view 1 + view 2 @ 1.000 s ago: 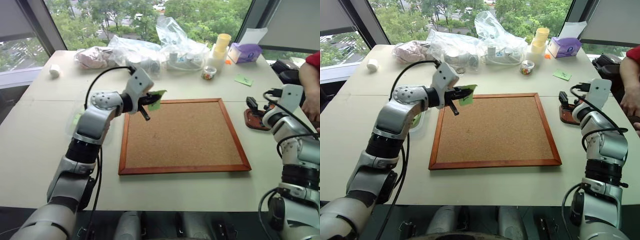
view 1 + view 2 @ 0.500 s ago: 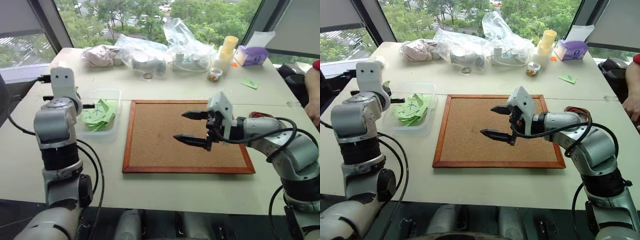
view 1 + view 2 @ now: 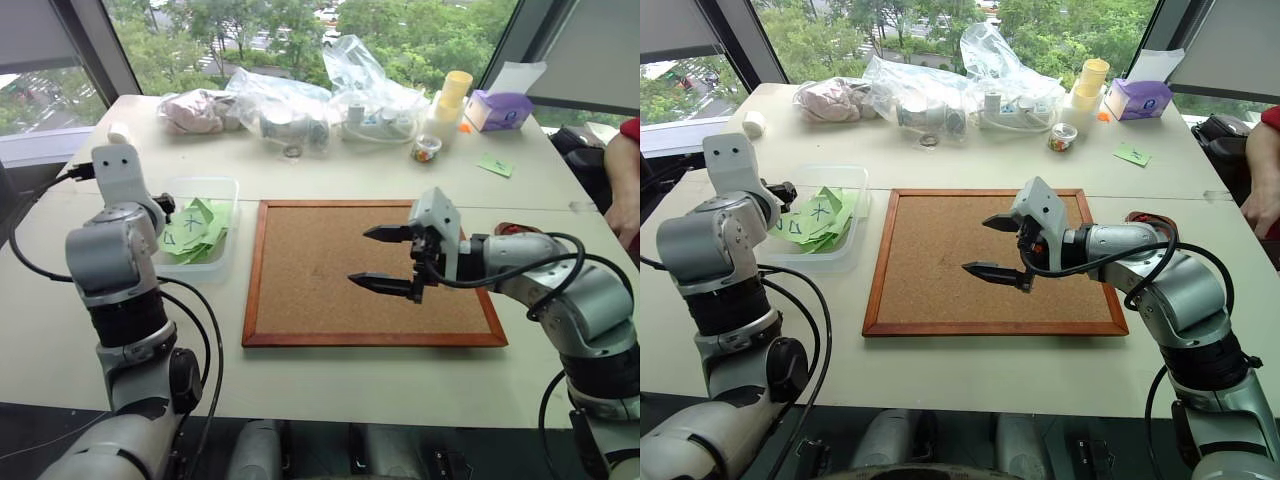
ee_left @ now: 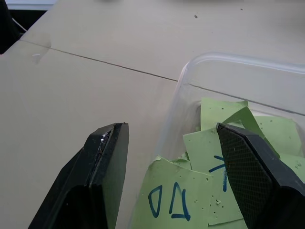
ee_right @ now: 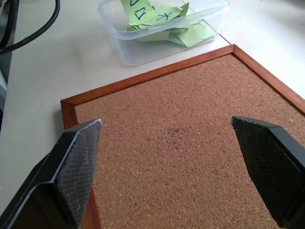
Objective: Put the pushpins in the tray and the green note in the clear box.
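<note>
The clear box (image 3: pixel 205 181) stands left of the corkboard and holds several green notes. On top of them lies the green note (image 4: pixel 171 205) with drawn triangles, also in the right wrist view (image 5: pixel 136 10). My left gripper (image 4: pixel 170 128) is open with nothing between its fingers, astride the box's left wall just above that note. My right gripper (image 3: pixel 358 256) hovers open and empty over the middle of the corkboard. The tray (image 3: pixel 1147 218) peeks out behind my right forearm at the board's right side. The pushpins are hidden.
The wood-framed corkboard (image 3: pixel 330 300) fills the table's middle. Clear plastic bags (image 3: pixel 300 100), stacked cups (image 3: pixel 447 100) and a purple tissue box (image 3: pixel 505 108) line the far edge. A small green slip (image 3: pixel 494 165) lies far right. A person's sleeve (image 3: pixel 628 170) shows at the right edge.
My left gripper carried the green note from the corkboard's corner to the clear box and opened; the note now lies in the box. My right gripper swung from the tray to over the corkboard.
</note>
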`<control>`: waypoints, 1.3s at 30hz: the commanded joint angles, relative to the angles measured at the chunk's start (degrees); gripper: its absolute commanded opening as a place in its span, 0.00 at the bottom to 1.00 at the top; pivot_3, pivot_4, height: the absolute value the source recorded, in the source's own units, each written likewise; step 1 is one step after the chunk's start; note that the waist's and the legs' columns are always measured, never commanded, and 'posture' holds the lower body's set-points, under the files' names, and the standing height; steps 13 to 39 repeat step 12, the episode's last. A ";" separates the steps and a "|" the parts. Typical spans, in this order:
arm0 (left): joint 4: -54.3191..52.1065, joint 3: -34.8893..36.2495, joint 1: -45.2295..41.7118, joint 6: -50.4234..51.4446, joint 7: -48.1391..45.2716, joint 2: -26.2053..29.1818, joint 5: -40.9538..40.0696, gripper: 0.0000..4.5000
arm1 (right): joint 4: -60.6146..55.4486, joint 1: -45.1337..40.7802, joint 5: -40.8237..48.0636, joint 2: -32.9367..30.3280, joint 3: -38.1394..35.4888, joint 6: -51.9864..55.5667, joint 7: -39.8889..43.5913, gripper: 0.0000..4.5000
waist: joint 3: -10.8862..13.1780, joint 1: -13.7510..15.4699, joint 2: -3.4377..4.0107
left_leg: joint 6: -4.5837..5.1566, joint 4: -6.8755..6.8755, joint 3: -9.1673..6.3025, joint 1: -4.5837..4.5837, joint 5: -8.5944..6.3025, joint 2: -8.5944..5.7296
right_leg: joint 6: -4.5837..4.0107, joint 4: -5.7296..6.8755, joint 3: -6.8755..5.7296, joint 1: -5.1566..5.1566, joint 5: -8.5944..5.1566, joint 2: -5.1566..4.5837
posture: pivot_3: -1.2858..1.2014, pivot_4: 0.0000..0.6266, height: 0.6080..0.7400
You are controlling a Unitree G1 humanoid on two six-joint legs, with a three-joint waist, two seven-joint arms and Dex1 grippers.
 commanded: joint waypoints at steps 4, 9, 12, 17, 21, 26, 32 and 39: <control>-6.79 -8.07 -3.93 -9.42 -26.12 10.27 -17.45 0.76 | 1.41 4.26 6.83 -0.84 -13.89 4.35 -3.07 1.00 | 0.02 0.32 -0.08 | -0.01 0.00 -0.02 -0.04 0.00 -0.07 | -0.01 -0.01 -0.15 0.00 0.00 -0.12 | 0.52 0.24 0.96; -14.03 -10.66 2.58 -5.91 -39.30 15.34 -30.57 0.76 | 1.08 9.81 4.73 -1.37 -16.27 3.38 -5.56 1.00 | -0.02 -0.46 0.02 | 0.06 -0.08 0.09 0.05 -0.05 -0.22 | -0.01 -0.03 -0.18 0.03 0.00 -0.36 | 0.52 0.24 0.96; -17.22 -11.40 6.94 -5.48 -41.90 15.57 -35.64 0.76 | -0.51 13.17 4.85 -0.30 -18.05 3.24 -8.26 1.00 | -0.02 -1.10 0.01 | 0.02 -0.07 0.09 0.08 -0.02 -0.12 | -0.01 0.02 -0.18 0.03 0.00 -0.27 | 0.52 0.24 0.96; -17.22 -11.40 6.94 -5.48 -41.90 15.57 -35.64 0.76 | -0.51 13.17 4.85 -0.30 -18.05 3.24 -8.26 1.00 | -0.02 -1.10 0.01 | 0.02 -0.07 0.09 0.08 -0.02 -0.12 | -0.01 0.02 -0.18 0.03 0.00 -0.27 | 0.52 0.24 0.96; -17.22 -11.40 6.94 -5.48 -41.90 15.57 -35.64 0.76 | -0.51 13.17 4.85 -0.30 -18.05 3.24 -8.26 1.00 | -0.02 -1.10 0.01 | 0.02 -0.07 0.09 0.08 -0.02 -0.12 | -0.01 0.02 -0.18 0.03 0.00 -0.27 | 0.52 0.24 0.96; -17.22 -11.40 6.94 -5.48 -41.90 15.57 -35.64 0.76 | -0.51 13.17 4.85 -0.30 -18.05 3.24 -8.26 1.00 | -0.02 -1.10 0.01 | 0.02 -0.07 0.09 0.08 -0.02 -0.12 | -0.01 0.02 -0.18 0.03 0.00 -0.27 | 0.52 0.24 0.96; -17.22 -11.40 6.94 -5.48 -41.90 15.57 -35.64 0.76 | -0.51 13.17 4.85 -0.30 -18.05 3.24 -8.26 1.00 | -0.02 -1.10 0.01 | 0.02 -0.07 0.09 0.08 -0.02 -0.12 | -0.01 0.02 -0.18 0.03 0.00 -0.27 | 0.52 0.24 0.96; -17.22 -11.40 6.94 -5.48 -41.90 15.57 -35.64 0.76 | -0.51 13.17 4.85 -0.30 -18.05 3.24 -8.26 1.00 | -0.02 -1.10 0.01 | 0.02 -0.07 0.09 0.08 -0.02 -0.12 | -0.01 0.02 -0.18 0.03 0.00 -0.27 | 0.52 0.24 0.96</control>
